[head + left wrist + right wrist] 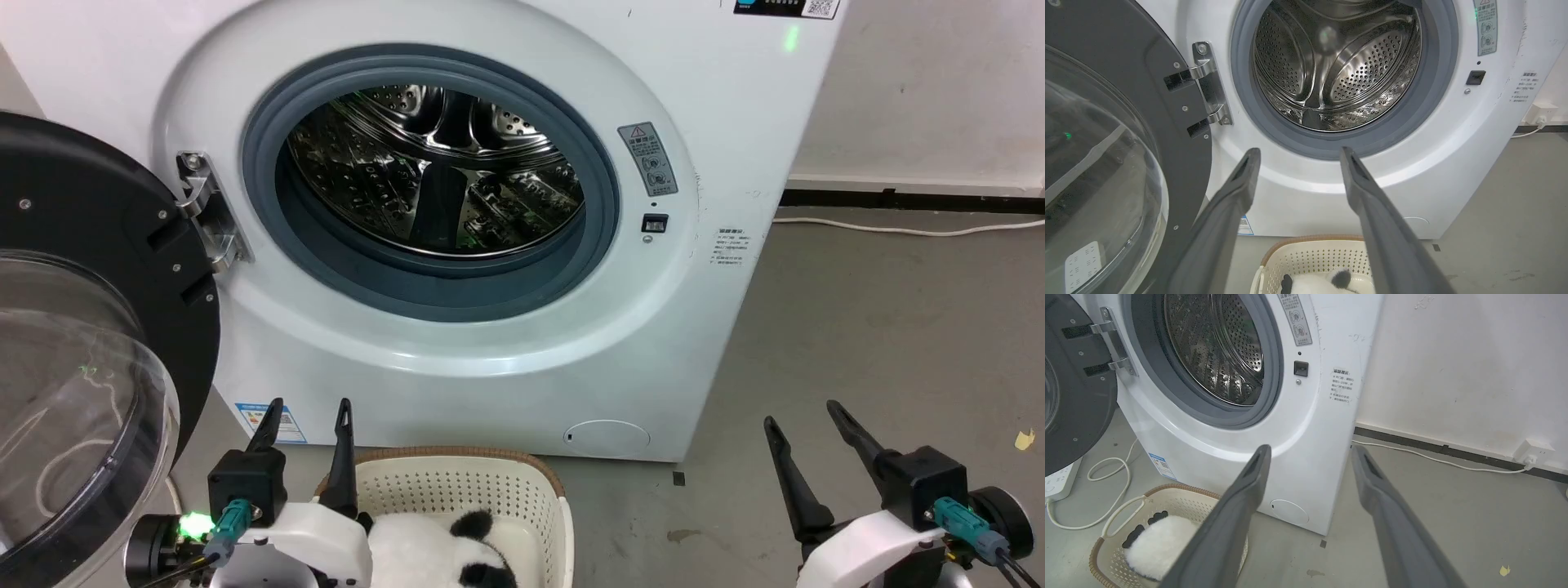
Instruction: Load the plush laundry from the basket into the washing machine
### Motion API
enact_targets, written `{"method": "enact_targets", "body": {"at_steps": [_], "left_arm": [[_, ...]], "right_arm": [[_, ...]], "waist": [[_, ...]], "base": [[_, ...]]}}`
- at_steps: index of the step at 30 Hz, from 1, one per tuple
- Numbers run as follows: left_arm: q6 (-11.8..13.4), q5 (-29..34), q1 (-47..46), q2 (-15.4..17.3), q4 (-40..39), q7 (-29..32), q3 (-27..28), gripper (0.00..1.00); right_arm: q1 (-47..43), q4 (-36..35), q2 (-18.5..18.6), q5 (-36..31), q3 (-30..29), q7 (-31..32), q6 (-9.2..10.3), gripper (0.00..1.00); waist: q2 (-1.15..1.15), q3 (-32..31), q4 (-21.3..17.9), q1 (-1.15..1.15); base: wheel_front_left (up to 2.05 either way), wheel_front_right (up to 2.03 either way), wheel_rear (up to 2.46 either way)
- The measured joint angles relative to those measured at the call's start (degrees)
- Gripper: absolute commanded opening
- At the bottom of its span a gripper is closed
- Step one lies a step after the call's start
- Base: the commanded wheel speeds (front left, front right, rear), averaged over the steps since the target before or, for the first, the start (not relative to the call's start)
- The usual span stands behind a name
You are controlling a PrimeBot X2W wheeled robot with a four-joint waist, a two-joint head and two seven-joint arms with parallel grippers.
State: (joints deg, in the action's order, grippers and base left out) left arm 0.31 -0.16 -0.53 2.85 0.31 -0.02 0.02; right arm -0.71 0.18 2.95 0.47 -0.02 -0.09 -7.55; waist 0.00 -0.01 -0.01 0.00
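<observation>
The white washing machine [506, 359] stands ahead with its black-rimmed clear door [73, 392] swung open to the left, baring the grey gasket and steel drum [433, 171]. On the floor before it sits the cream basket [490, 482], and the black-and-white plush laundry [441, 547] lies inside. My left gripper [310, 406] is open, raised at the basket's left rim. Open too, my right gripper [804, 410] hovers over bare floor to the right. In the wrist views I see the drum [1335, 65], basket [1310, 257], plush [1327, 281], plush [1159, 547] and basket [1180, 500].
A white cable [1106, 490] loops on the floor left of the basket, running to a power strip [1057, 482]. Another cable [906, 229] runs along the right wall's dark skirting to a socket [1533, 451]. Grey concrete floor [882, 343] spreads to the right of the washer.
</observation>
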Motion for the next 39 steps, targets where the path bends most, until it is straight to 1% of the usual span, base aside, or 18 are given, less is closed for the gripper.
{"method": "enact_targets", "body": {"at_steps": [11, 18, 28, 34, 39], "left_arm": [[0.1, 0.0, 0.0, 0.0, 0.0, -1.0, -1.0, 1.0], [0.1, 0.0, 0.0, 0.0, 0.7, -1.7, -1.7, 1.0], [0.1, -1.5, -0.8, 0.0, 4.6, -2.3, -2.9, 1.0], [0.1, -2.1, -2.3, 0.3, 7.7, -1.2, -3.2, 1.0], [0.0, -2.7, -3.6, 1.3, 10.8, 0.5, -3.2, 1.0]], "right_arm": [[0.0, 0.0, 0.0, 0.2, -0.3, -0.9, 0.0, 1.0], [0.0, -0.1, 0.0, 0.6, -0.7, -1.8, 0.0, 1.0], [0.1, -0.4, 0.0, 1.2, -0.5, -2.9, 0.0, 1.0], [1.4, -0.7, 0.0, 1.9, 0.0, -3.6, 0.0, 1.0], [2.1, -1.0, 0.0, 2.8, 0.4, -4.2, 0.0, 1.0]], "waist": [[0.0, 0.0, -0.2, 0.0], [0.0, 1.0, -0.6, 0.0], [0.0, 4.2, -1.8, 0.0], [0.0, 6.8, -3.1, 0.0], [0.01, 9.0, -4.4, 0.0]], "base": [[0.0, 0.0, 0.0], [0.0, 0.0, 0.0], [0.0, 0.0, 0.0], [0.0, 0.0, 0.0], [0.0, 0.0, 0.0]]}}
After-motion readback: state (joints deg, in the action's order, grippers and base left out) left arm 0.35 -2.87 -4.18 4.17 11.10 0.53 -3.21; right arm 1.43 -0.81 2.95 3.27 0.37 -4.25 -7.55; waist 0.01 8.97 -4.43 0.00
